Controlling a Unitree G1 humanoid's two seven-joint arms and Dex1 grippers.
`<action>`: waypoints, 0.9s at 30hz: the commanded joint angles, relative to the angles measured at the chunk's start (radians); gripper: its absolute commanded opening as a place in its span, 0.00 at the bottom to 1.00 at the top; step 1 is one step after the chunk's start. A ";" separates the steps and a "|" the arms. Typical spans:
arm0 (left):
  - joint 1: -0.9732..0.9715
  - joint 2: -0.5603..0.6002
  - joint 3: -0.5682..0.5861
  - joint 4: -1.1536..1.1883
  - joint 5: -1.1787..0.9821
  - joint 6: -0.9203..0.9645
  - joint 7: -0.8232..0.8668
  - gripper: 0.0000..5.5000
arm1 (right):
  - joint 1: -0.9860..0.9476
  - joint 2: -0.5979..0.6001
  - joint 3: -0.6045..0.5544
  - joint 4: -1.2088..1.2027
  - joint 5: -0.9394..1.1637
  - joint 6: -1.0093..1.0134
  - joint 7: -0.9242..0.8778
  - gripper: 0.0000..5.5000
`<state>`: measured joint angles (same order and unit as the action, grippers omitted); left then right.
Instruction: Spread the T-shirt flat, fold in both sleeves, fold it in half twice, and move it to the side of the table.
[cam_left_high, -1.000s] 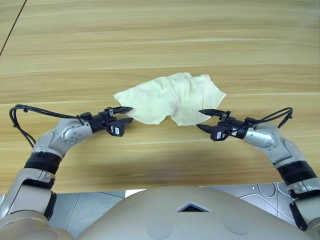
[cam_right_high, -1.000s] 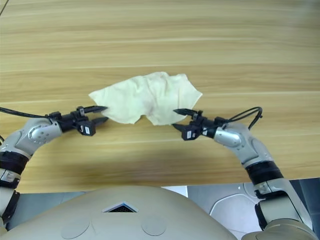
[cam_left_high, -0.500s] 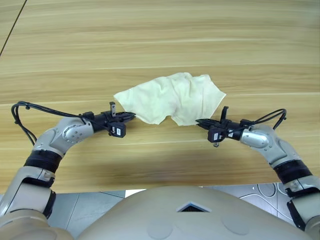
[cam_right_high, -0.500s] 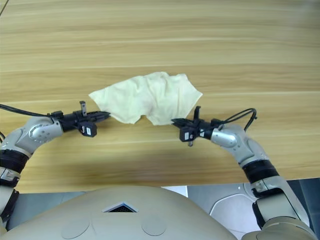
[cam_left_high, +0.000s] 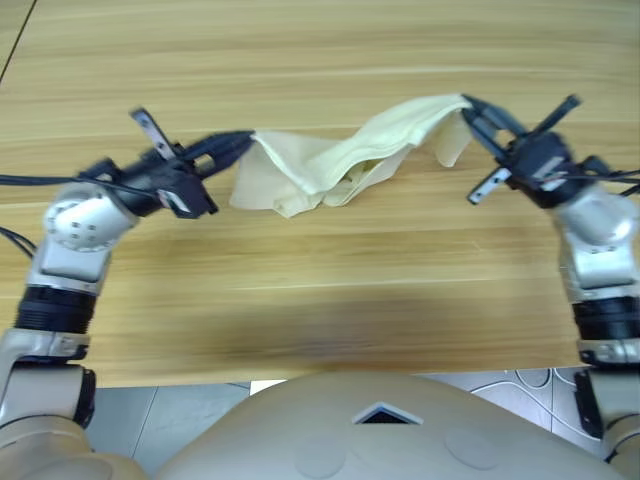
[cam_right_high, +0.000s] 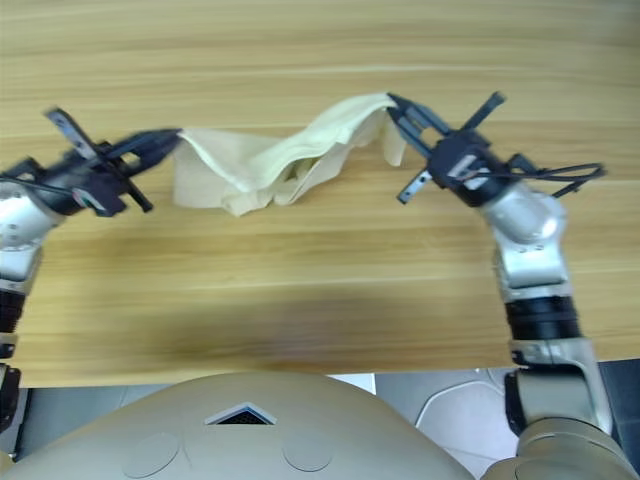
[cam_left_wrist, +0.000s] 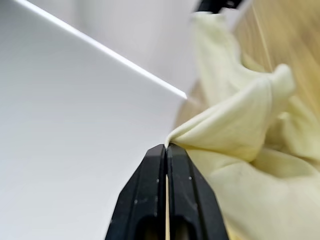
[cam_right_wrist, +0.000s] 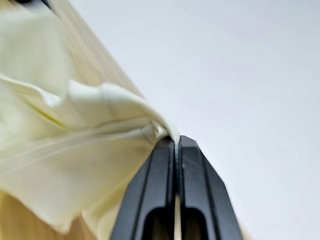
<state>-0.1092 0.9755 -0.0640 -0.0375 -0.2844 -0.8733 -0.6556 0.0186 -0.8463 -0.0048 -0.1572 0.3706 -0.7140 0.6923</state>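
The T-shirt (cam_left_high: 340, 165), pale yellow and bunched into loose folds, hangs strung between my two grippers over the middle of the table (cam_left_high: 320, 300). Its upper edge runs from my left gripper (cam_left_high: 243, 142) across to my right gripper (cam_left_high: 470, 106), which sits higher in the head view, so the cloth slopes up toward my right. The middle sags, and a wide flap droops below that line on my left side, close to the wood; I cannot tell whether it touches. A short tail of cloth hangs just beside my right gripper. My left gripper is pinched tight on a corner fold of the shirt: in the left wrist view its two black fingers (cam_left_wrist: 145, 200) meet with no gap, and the cloth springs out from their tips. My right gripper is clamped on the other end in the same way, its fingers (cam_right_wrist: 150, 200) pressed together with a thin fold caught at the tips. The table is light wood, its grain running from side to side.
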 joint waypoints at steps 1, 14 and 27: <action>0.501 0.234 0.274 -0.417 -0.341 -0.271 -0.214 0.00 | 0.456 -0.116 -0.302 -0.371 0.465 -0.294 0.373 0.00; 0.037 0.047 0.101 0.284 0.225 0.046 -0.454 0.00 | -0.234 -0.049 -0.008 0.545 -0.583 0.072 0.288 0.00; -1.217 -0.206 -0.008 1.186 0.416 0.362 -0.116 0.00 | -1.350 0.139 0.243 1.312 -0.845 0.339 -0.105 0.00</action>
<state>-0.9742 0.7627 -0.1110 0.8415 0.0854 -0.6135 -0.9163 -0.9969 -0.7063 0.2011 0.8785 -0.3587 -0.4609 0.7773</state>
